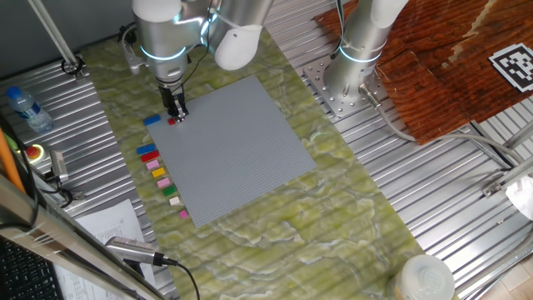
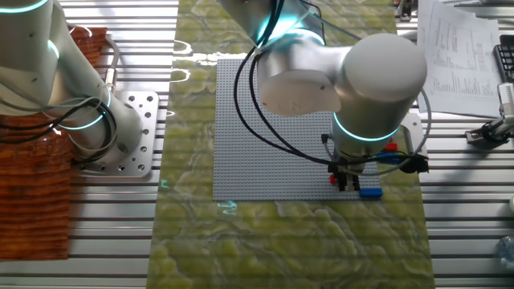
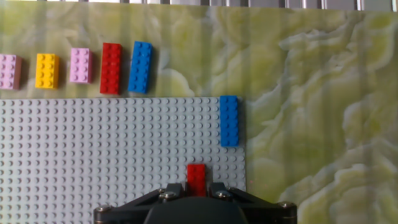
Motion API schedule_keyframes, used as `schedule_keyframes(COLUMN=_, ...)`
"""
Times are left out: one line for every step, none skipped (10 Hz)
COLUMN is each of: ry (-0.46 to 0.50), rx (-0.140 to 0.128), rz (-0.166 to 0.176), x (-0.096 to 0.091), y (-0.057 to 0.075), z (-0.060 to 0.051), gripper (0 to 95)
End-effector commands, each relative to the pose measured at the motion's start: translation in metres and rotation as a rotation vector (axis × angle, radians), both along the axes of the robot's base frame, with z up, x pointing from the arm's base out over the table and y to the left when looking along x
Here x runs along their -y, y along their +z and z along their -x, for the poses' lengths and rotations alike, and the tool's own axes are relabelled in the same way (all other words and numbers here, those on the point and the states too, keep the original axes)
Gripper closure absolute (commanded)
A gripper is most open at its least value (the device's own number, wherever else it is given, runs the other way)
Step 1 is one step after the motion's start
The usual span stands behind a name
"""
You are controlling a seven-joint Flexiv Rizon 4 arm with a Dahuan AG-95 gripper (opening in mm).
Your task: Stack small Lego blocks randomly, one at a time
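My gripper [image 3: 196, 184] is shut on a small red Lego brick [image 3: 196, 176], low over the near right corner of the grey baseplate [image 3: 93, 149]. It shows in one fixed view [image 1: 176, 116] and the other fixed view [image 2: 347, 183] too. A blue brick [image 3: 229, 120] lies along the plate's right edge, just ahead of the fingers. Past the plate's far edge, loose bricks lie in a row: blue [image 3: 140, 66], red [image 3: 111, 68], pink [image 3: 81, 65], yellow [image 3: 47, 70] and pink [image 3: 9, 70]. I cannot tell whether the held brick touches the studs.
The plate lies on a green marbled mat [image 1: 275, 225]. A second arm's base [image 1: 354, 75] stands beyond the plate. A water bottle [image 1: 23, 107] and papers [image 1: 108, 221] sit off the mat, and a white lidded cup [image 1: 425, 279] sits on its edge.
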State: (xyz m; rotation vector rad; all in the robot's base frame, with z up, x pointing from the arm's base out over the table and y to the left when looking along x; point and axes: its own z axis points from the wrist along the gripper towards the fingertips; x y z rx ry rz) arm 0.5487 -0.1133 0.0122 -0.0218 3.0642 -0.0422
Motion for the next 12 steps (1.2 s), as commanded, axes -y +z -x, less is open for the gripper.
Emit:
schedule_keyframes(ry=0.0, rx=-0.003, rz=0.002, x=0.0, y=-0.009, z=-0.002, gripper=95.0)
schedule_keyframes(ry=0.0, rx=-0.022, rz=0.0, x=0.0, y=-0.003, z=-0.002, gripper=95.0)
schedule_keyframes(ry=0.0, rx=-0.03, rz=-0.001, x=0.001, y=0.001, z=-0.002, gripper=76.0)
schedule_keyframes(ry=0.002, rx=-0.03, rz=-0.004, x=0.001, y=0.005, z=-0.002, gripper=76.0)
schedule_keyframes(ry=0.006, rx=-0.021, rz=-0.006, x=0.001, y=0.007, z=-0.001, gripper=76.0)
schedule_keyframes(ry=0.011, rx=-0.016, rz=-0.006, x=0.001, y=0.01, z=-0.001, gripper=76.0)
schedule_keyframes(ry=0.015, rx=-0.017, rz=-0.007, x=0.001, y=0.014, z=-0.001, gripper=76.0)
schedule_keyframes(ry=0.015, rx=-0.023, rz=-0.007, x=0.001, y=0.017, z=0.0, gripper=95.0)
schedule_keyframes(ry=0.015, rx=-0.024, rz=-0.01, x=0.0, y=0.017, z=0.004, gripper=95.0)
schedule_keyframes(ry=0.018, rx=-0.027, rz=-0.011, x=0.0, y=0.016, z=0.007, gripper=95.0)
schedule_keyframes(ry=0.019, rx=-0.028, rz=-0.01, x=0.0, y=0.016, z=0.007, gripper=95.0)
schedule_keyframes(ry=0.019, rx=-0.028, rz=-0.01, x=0.0, y=0.016, z=0.007, gripper=95.0)
